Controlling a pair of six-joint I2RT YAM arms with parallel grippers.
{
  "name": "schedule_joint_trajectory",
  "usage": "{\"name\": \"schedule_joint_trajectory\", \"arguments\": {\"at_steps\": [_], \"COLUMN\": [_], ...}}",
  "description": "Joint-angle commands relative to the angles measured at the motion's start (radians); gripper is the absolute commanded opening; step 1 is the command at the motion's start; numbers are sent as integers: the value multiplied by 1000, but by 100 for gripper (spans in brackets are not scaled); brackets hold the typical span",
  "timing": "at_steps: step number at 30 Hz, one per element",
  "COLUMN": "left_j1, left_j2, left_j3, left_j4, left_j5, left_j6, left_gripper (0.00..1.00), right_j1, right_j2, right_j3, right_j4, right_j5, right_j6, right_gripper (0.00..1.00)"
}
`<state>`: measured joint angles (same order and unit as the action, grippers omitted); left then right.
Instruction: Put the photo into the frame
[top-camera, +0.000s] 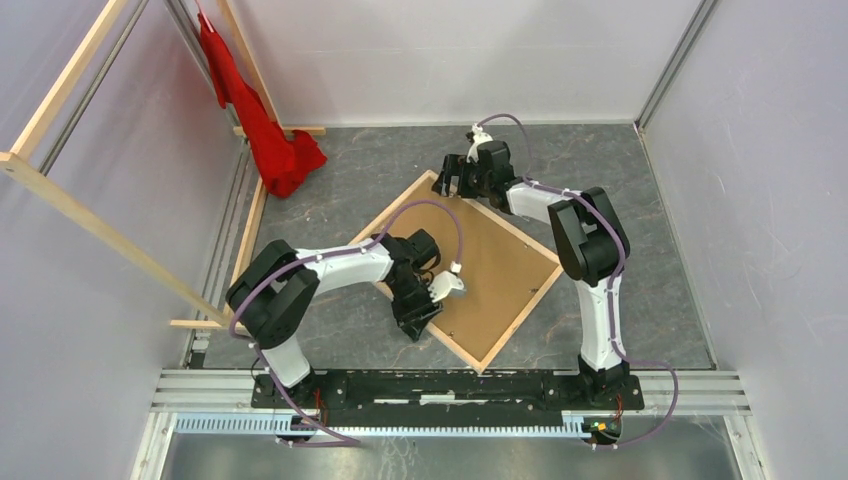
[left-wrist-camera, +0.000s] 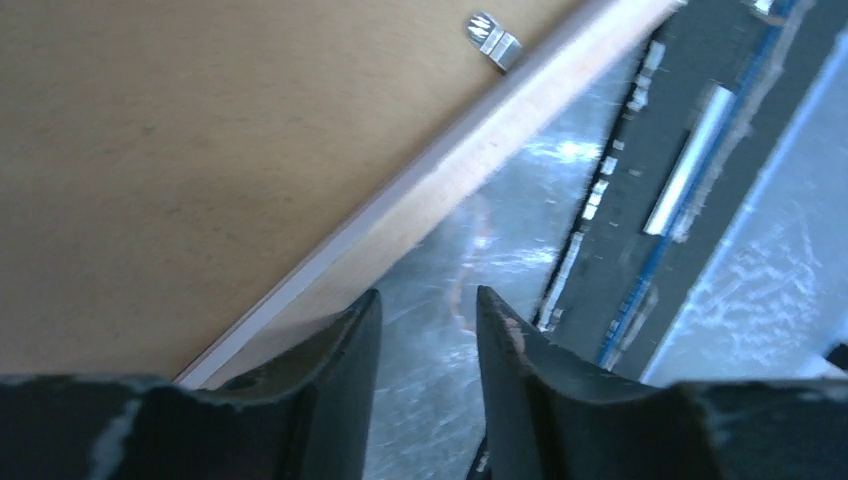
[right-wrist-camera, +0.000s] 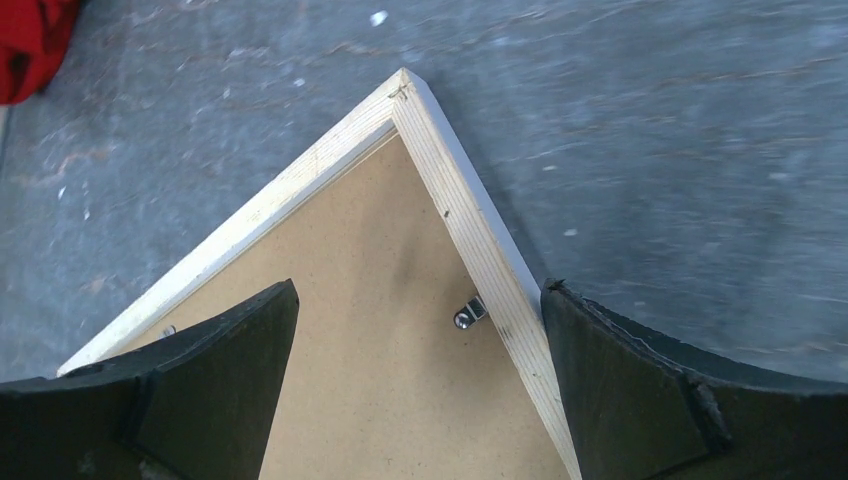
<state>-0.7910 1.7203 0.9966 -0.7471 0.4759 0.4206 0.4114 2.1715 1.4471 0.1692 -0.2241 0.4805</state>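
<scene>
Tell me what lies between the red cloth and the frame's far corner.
Nothing but bare grey tabletop lies between the red cloth and the frame's corner. The top view shows the stretch, and the right wrist view confirms it.

Frame (top-camera: 520, 318) flat mid-table (top-camera: 640, 250), turned corner-on to you. Backing board (top-camera: 490, 265) sits inside its rails. Your left gripper (top-camera: 416, 322) over frame's near-left rail, fingers straddling rail's outer edge. Your right gripper (top-camera: 447, 182) above frame's far corner, clip (right-wrist-camera: 470, 312) just inside rail there. Cloth (top-camera: 270, 130) hanging at table's far-left corner. Beam (top-camera: 250, 230) along left edge.
</scene>
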Motion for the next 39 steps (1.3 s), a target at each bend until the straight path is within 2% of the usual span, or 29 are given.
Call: {"name": "schedule_joint_trajectory", "arguments": {"at_steps": [1, 5, 8, 12, 15, 18, 22, 26, 29, 31, 39], "left_j1": [-16, -12, 41, 252, 438, 597, 731, 757, 763, 771, 774], "left_j2": [42, 6, -48, -92, -73, 25, 167, 217, 234, 244, 269], "left_j3": [26, 72, 117, 210, 266, 369, 468, 448, 427, 425, 402], "left_j4": [67, -58, -129, -127, 17, 57, 23, 25, 28, 15, -5], "left_j5": [74, 120, 115, 65, -58, -95, 2, 35, 63, 99, 139], "left_j6": [105, 192, 245, 234, 124, 45, 20, 39, 51, 58, 88], "left_gripper": [51, 56, 57, 58, 56, 46, 35, 27, 17, 15, 15], "right_j1": [75, 71, 59, 43, 43, 51, 90, 152, 203, 234, 335], "right_j2": [5, 7, -43, -165, -282, -368, -421, -400, -353, -313, -140], "right_j3": [22, 71, 79, 29, -108, -240, -382, -435, -431, -402, -233], "right_j4": [-69, -139, -150, -155, -81, -13, 100, 180, 229, 236, 248], "right_j5": [-187, -151, -86, 67, 153, 168, 127, 88, 67, 60, 55], "right_j6": [32, -25, -55, -59, -4, 50, 118, 185, 219, 233, 282], "right_gripper": [98, 98, 98, 98, 96, 90, 83, 75, 63, 56, 53]}}
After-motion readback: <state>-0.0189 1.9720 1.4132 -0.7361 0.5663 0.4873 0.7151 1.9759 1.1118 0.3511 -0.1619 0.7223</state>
